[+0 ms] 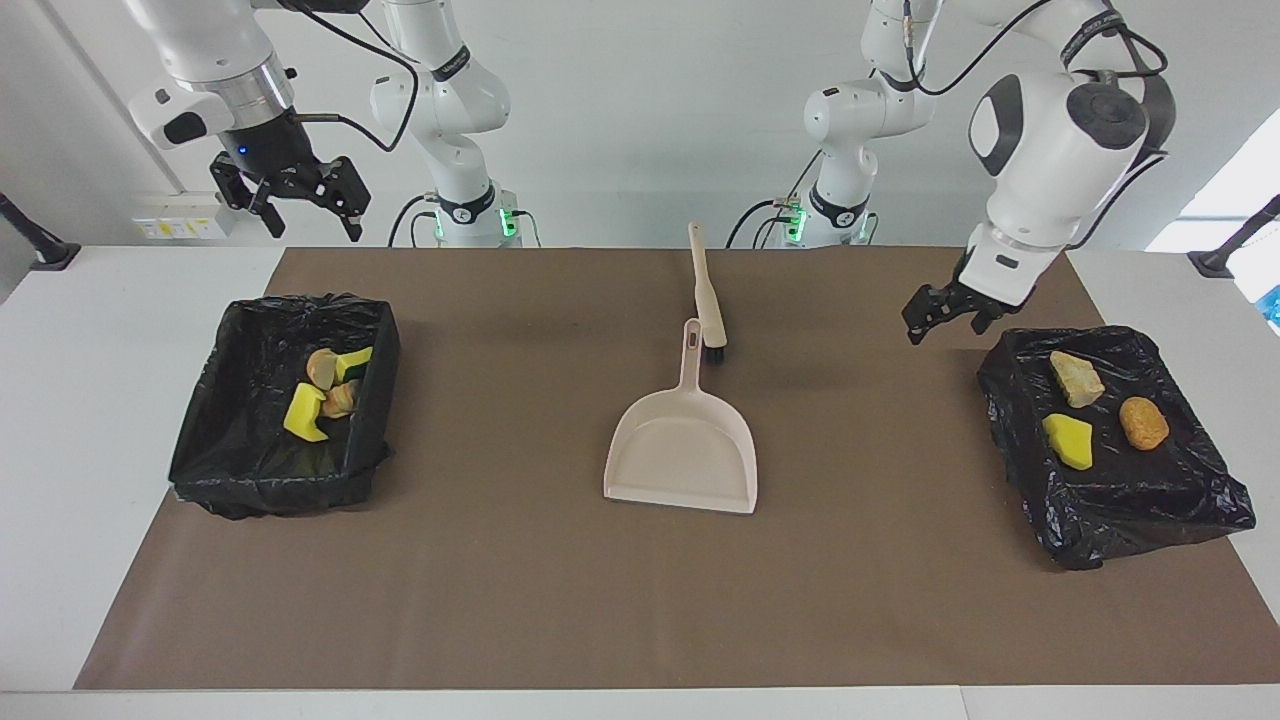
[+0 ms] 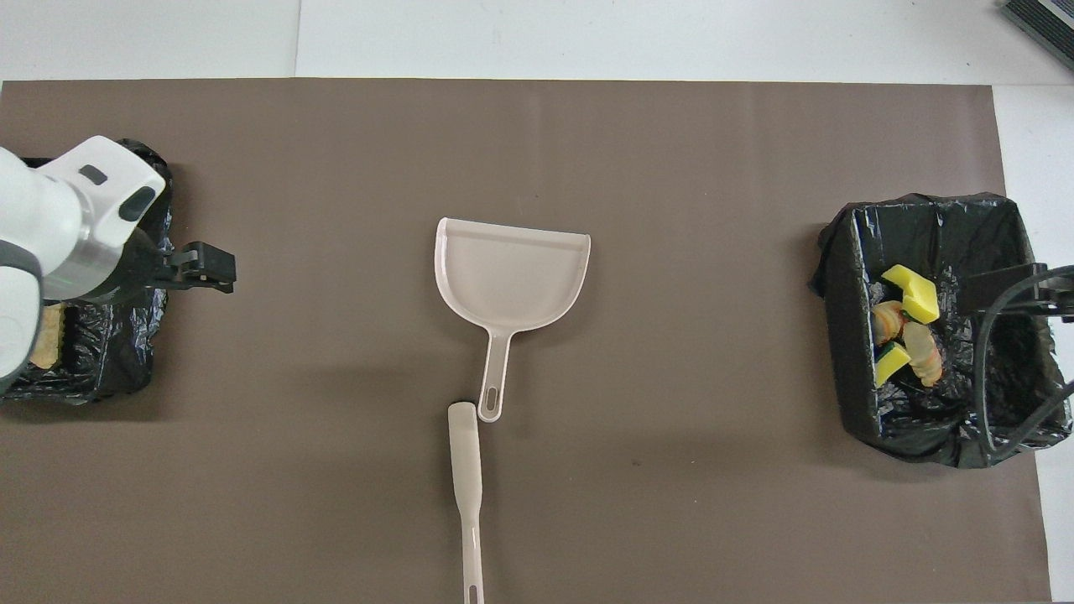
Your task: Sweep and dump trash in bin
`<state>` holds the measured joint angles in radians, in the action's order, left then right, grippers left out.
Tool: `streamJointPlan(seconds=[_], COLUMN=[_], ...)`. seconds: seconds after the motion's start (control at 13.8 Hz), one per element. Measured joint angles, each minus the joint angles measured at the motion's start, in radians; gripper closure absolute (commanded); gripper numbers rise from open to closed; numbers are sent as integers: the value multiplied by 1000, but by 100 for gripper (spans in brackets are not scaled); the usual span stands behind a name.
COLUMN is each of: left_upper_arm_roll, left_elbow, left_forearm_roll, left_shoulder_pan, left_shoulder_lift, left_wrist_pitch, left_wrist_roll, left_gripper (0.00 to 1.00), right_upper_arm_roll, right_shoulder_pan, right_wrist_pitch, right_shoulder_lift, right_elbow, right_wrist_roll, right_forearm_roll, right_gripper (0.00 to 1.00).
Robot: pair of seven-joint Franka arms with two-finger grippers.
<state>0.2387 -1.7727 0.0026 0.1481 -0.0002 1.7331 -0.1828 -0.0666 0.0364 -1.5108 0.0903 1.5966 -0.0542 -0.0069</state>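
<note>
The beige dustpan (image 1: 680, 445) (image 2: 512, 268) lies flat at mid-table, its handle toward the robots. The beige brush (image 1: 708, 290) (image 2: 466, 478) lies just nearer to the robots, beside the handle's end. Three trash scraps rest on a black bag-covered tray (image 1: 1130, 495) at the left arm's end: a tan lump (image 1: 1076, 378), a yellow sponge piece (image 1: 1068, 440) and a brown lump (image 1: 1143, 422). My left gripper (image 1: 945, 320) (image 2: 205, 268) hangs open and empty over the mat beside that tray. My right gripper (image 1: 310, 222) waits open, high over the bin (image 1: 270, 490) (image 2: 843, 335).
The black-lined bin at the right arm's end holds several sponge and bread-like scraps (image 1: 325, 390) (image 2: 906, 327). A brown mat (image 1: 500, 600) covers the table's middle. In the overhead view my left arm hides most of the tray (image 2: 126, 369).
</note>
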Motion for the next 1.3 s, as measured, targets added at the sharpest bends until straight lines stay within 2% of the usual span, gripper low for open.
streamJointPlan(seconds=[0.22,0.51,0.72,0.94,1.3], left_upper_arm_roll=[-51,-57,-52,-60,-61], left_elbow=[90,201,201,197,196], left_forearm_roll=[0,0,0,0,0], left_shoulder_pan=[-4,-7,-14,-11,-11], left_shoulder_lift=[-21,-41,-60,-60,-58], left_wrist_pitch=[-117,-257,-260,-195,-174], left_wrist_roll=[68,95,99,108,109], left_gripper=[0,0,0,0,0], right_upper_arm_roll=[0,0,0,0,0], right_shoulder_pan=[0,0,0,0,0], right_wrist_pitch=[0,0,0,0,0], right_shoulder_lift=[0,0,0,0,0], right_elbow=[0,0,0,0,0], right_wrist_roll=[0,0,0,0,0], right_forearm_roll=[0,0,0,0,0], right_gripper=[0,0,0,0,0])
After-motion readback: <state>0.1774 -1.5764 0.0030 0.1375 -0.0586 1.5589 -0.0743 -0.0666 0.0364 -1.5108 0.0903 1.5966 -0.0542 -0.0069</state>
